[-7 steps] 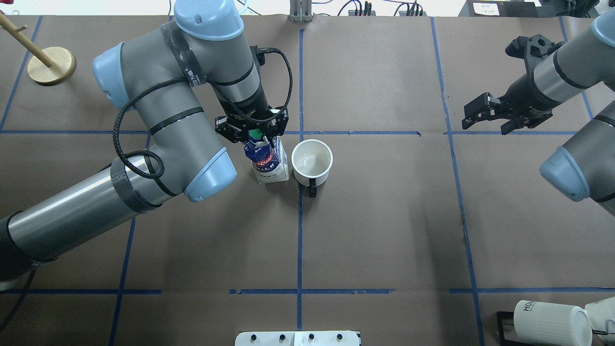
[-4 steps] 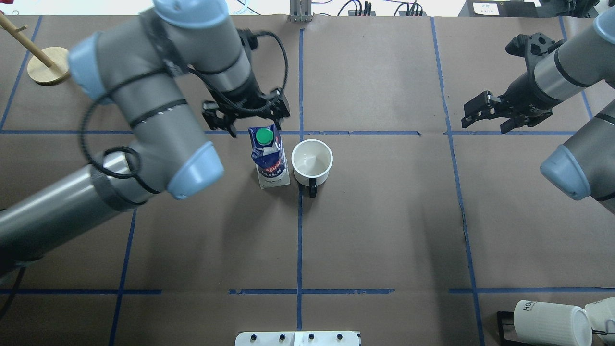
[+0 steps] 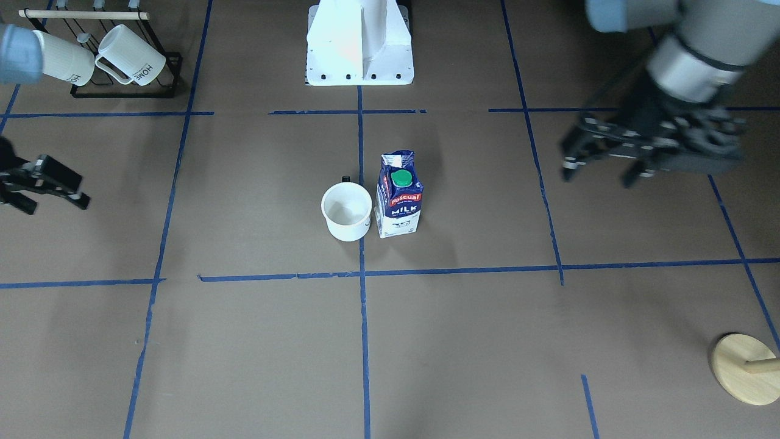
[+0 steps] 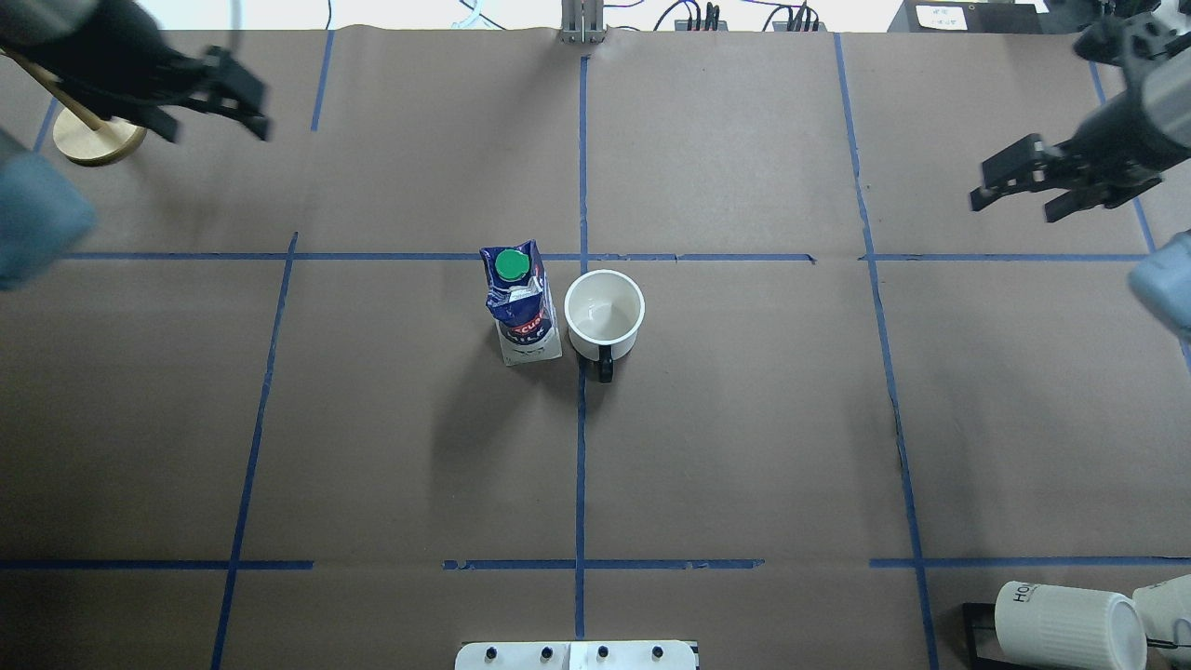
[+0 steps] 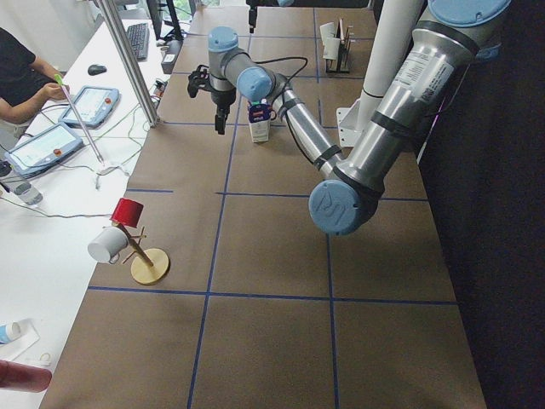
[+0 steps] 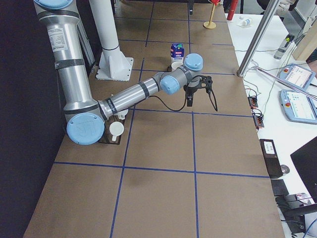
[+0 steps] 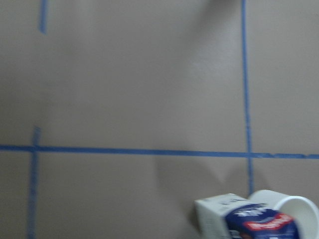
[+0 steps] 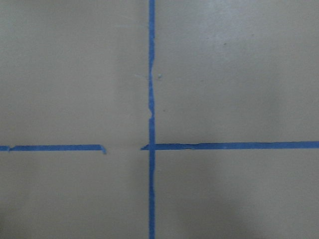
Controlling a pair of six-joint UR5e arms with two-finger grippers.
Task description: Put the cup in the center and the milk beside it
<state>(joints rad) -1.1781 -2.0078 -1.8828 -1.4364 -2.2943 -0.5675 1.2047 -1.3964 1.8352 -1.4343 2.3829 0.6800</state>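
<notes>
- The cup (image 4: 605, 312) stands upright at the center, its base straddling the central blue tape line (image 4: 581, 447). I take that line as the marker for the middle of the surface (image 4: 744, 419), so the cup looks correctly placed.
- Its dark handle points back toward the robot's base and away from the carton, which leaves the flank next to the carton unobstructed.
- The Pascual milk carton (image 4: 521, 302) stands upright just beside the cup on the robot's left, green cap up. The two are so close that I cannot tell whether they touch. I judge that as meeting "beside it".
- The left gripper (image 4: 216, 126) is released, with fingers spread and nothing between them. It hangs well apart from the carton, high over the left part of the surface. Its outline is smeared in both fixed views, but the gap between the fingers is plain.
- The right gripper (image 4: 1014, 200) is also spread and empty, still moving over the far right of the surface. Its wrist camera shows only tape lines.
- With both objects free-standing and neither gripper near them, I judge the task essentially complete.
- The carton's crumpled top makes it the likelier of the two to topple if bumped, so I would keep both arms wide of it.
</notes>
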